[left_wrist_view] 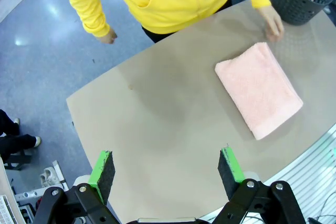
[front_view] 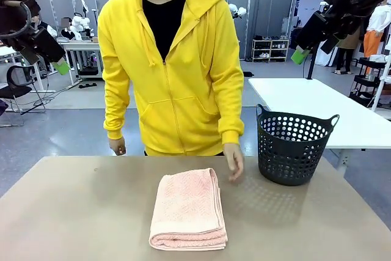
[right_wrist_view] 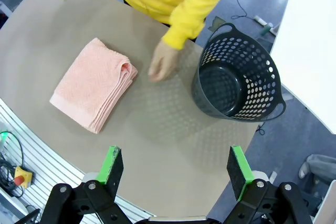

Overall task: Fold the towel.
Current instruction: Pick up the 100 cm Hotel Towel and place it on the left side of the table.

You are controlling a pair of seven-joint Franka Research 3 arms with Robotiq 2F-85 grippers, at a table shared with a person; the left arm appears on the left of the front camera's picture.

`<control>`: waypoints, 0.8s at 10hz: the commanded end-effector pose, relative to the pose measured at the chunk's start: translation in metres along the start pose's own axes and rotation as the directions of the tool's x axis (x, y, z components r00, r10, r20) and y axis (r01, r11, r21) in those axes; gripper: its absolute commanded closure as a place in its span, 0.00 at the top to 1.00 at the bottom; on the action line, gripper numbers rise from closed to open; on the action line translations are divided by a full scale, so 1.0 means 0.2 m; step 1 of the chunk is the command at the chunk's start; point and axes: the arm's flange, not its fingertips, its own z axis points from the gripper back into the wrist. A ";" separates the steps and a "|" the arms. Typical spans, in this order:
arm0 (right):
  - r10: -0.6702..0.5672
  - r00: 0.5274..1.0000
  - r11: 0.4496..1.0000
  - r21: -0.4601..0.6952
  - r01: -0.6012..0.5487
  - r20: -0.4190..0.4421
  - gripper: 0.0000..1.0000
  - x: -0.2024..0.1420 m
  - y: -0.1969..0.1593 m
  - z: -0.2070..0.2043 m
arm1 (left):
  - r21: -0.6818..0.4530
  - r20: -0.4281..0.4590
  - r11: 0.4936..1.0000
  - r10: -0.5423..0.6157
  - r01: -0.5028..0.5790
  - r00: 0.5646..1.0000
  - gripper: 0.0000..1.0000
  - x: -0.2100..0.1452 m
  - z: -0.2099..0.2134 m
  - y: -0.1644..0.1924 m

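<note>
We see a folded pink terry towel (front_view: 188,209) flat on the tan counter (front_view: 73,212), person's hand (front_view: 234,163) just beside it, black perforated plastic basket (front_view: 292,146) near, both jaws released, raised well above.

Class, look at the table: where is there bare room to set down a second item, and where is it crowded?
Free: the wide stretch of table on the robot's left of the folded pink towel, and the near strip below the basket. Crowded: the gap between towel and basket, where the person's hand rests.
</note>
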 end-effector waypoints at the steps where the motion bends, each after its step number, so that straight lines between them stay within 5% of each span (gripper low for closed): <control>1: -0.001 1.000 1.000 0.001 0.001 -0.007 1.00 0.00 0.00 0.01 | -0.005 -0.016 1.000 0.013 -0.013 1.000 1.00 0.01 0.01 0.00; 6: -0.001 1.000 1.000 0.001 0.001 -0.007 1.00 0.00 0.00 0.01 | 0.000 0.000 1.000 0.000 0.000 1.000 1.00 0.00 0.00 0.00; 8: -0.001 1.000 1.000 0.001 0.001 -0.007 1.00 0.00 0.00 0.01 | -0.092 0.016 0.995 0.045 -0.044 0.999 1.00 -0.04 -0.09 0.01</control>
